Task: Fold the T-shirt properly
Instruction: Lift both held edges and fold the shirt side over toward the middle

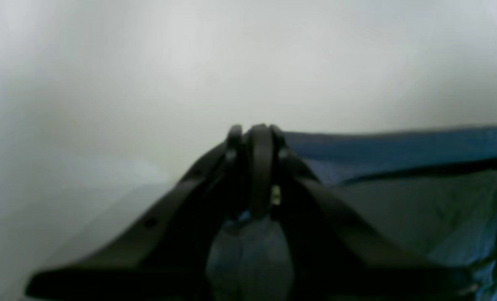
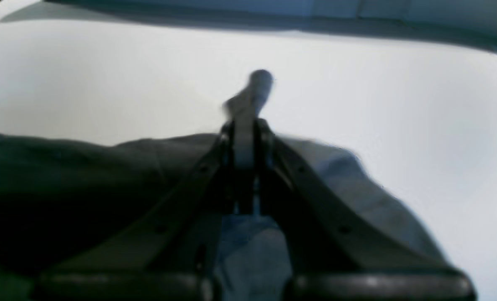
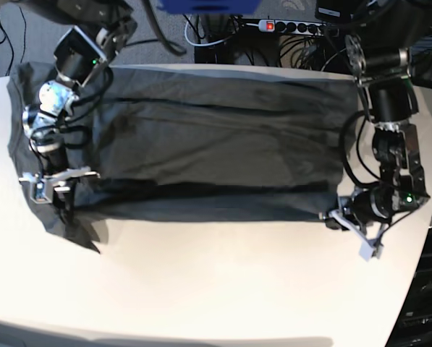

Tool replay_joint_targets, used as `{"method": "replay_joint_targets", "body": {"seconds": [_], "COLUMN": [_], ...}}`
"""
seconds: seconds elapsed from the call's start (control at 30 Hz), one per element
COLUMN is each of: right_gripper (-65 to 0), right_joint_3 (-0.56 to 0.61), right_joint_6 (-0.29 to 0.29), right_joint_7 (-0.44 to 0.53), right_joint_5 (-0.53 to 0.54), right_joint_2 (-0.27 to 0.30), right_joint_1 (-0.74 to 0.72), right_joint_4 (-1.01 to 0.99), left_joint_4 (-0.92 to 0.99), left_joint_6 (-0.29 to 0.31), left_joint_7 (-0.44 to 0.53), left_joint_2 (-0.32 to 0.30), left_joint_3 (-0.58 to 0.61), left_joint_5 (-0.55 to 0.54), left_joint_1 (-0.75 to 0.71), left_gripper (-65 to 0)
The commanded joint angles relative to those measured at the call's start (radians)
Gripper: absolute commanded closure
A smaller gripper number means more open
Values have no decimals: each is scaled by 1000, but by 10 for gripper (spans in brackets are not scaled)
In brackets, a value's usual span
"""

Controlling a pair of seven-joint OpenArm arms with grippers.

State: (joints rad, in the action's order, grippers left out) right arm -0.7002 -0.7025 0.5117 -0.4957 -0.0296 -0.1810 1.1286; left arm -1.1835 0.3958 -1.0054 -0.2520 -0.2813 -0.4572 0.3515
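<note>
A: Black fingers [image 1: 259, 167] of left gripper [image 1: 259, 129] fill the bottom of the left wrist view, pinched tight on a tuck of dark grey fabric bunching out below the tips. Clamped on the T-shirt [image 3: 216, 152].

B: Right side?

A: Same. Right gripper [image 2: 248, 129] clenched, pale strip of cloth sticking out past the tips, dark fabric draped off to one side. Blurry, so probably a hem corner, can't confirm which edge.

B: Shirt position?

A: Spread lengthwise across the far half of the white table [image 3: 216, 289], running nearly arm to arm. From the base view: right gripper [image 3: 60, 189] holding at the end with the loose flap hanging toward the near edge, left gripper [image 3: 342, 217] holding the near corner at the opposite end. Stretched fairly taut between the two.

B: Progress?

A: Looks like one long fold partly in. Dark crease line across the middle, near band doubled over or about to be. Flat overall, a few long wrinkles. Sleeve or corner near the right gripper not tucked, sticking out in a point.

B: Left to do?

A: Most of it, judging by footprint. Still one long strip, nowhere near a compact rectangle. Need to finish laying this lengthwise fold, tidy the stray flap, then fold end over end, likely twice. Both grips needed until the edge is set down straight.
</note>
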Motion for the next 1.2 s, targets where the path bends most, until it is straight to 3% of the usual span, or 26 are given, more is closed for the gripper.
{"method": "replay_joint_targets", "body": {"seconds": [0.0,0.4,0.67,0.83,1.17], "right_gripper": [-13,-12,-12,-12,-12], "right_joint_3": [3,3,3,1,0], "right_joint_6": [4,4,4,4,5], "right_joint_7": [37,43,48,140,250], "right_joint_5": [42,88,121,157,223], "right_joint_2": [0,-31,-45,-45,-45], "right_joint_1": [-10,145,182,243,361], "right_joint_4": [40,201,212,212,212], "left_joint_4": [-23,-75,-230,-324,-473], "left_joint_6": [5,12,7,9,13], "left_joint_7": [23,20,-57,-103,-158], "left_joint_2": [-13,-16,-37,-31,-23], "left_joint_3": [-3,-5,-9,-98,-154], "left_joint_5": [-13,-15,-107,-134,-136], "left_joint_1": [34,-22,-110,-184,-294], "left_gripper": [-37,-37,-37,-37,-37]}}
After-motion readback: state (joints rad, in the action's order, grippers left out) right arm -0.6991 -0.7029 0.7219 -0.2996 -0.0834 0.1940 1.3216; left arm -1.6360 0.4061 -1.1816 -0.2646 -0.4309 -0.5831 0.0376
